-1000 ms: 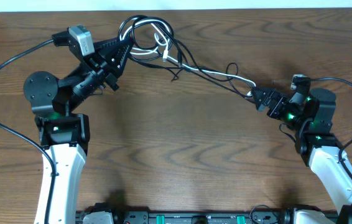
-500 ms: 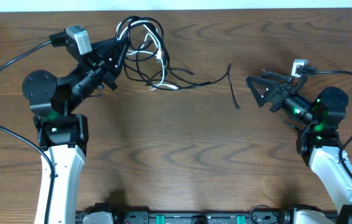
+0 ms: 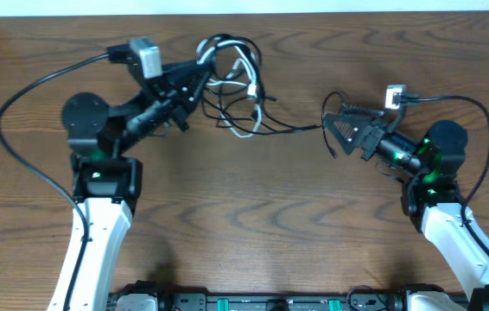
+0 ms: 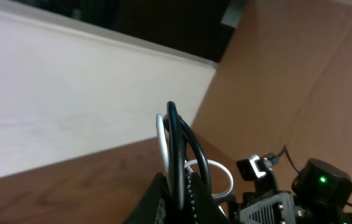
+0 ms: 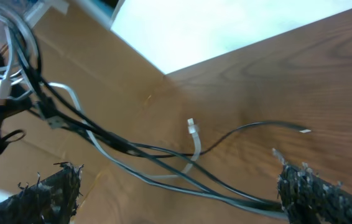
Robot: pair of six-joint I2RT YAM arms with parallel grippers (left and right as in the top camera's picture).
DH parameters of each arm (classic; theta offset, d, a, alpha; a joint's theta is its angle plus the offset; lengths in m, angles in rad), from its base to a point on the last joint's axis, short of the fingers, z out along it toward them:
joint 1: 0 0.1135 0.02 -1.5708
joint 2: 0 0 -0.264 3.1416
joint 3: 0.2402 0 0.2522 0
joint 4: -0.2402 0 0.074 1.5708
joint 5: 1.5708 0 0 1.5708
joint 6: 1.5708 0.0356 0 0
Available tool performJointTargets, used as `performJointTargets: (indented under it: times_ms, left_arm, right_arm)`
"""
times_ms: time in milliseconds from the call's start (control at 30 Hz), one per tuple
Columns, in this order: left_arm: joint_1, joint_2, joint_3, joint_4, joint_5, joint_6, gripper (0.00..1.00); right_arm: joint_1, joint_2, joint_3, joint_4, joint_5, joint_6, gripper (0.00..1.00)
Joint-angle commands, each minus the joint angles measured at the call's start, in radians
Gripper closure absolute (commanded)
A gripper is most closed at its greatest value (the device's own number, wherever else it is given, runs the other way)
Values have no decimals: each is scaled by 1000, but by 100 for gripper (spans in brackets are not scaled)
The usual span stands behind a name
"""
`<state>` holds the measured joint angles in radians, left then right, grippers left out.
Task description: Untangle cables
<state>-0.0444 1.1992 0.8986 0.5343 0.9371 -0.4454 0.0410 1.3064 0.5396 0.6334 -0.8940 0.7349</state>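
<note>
Jaws: left gripper (image 3: 200,72) pinching cables (image 3: 246,95), upper centre; right gripper (image 3: 333,135) spread wide, some running between. If I close on several and pull, they may cinch tighter.

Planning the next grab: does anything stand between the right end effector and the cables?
Nothing visible does. The right end effector is open, and the cables run straight into the gap between its fingers.
</note>
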Motion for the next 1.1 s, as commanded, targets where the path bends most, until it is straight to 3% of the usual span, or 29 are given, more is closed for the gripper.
performJointTargets:
  times_ms: [0, 300, 700, 867, 1067]
  left_arm:
    - [-56, 37, 27, 5, -5, -1, 92]
    - [-172, 99, 27, 5, -5, 27, 92]
    - [-288, 103, 27, 6, 20, 112, 92]
    - [-282, 101, 27, 5, 77, 112, 92]
    - [-238, 101, 27, -3, 81, 112, 92]
  right_arm:
    - [42, -3, 4, 4, 24, -15, 1]
    - [64, -3, 5, 75, 50, -6, 1]
    - [139, -3, 4, 48, 93, -26, 3]
    - [74, -3, 4, -78, 230, -43, 3]
    - [-79, -4, 5, -117, 124, -40, 5]
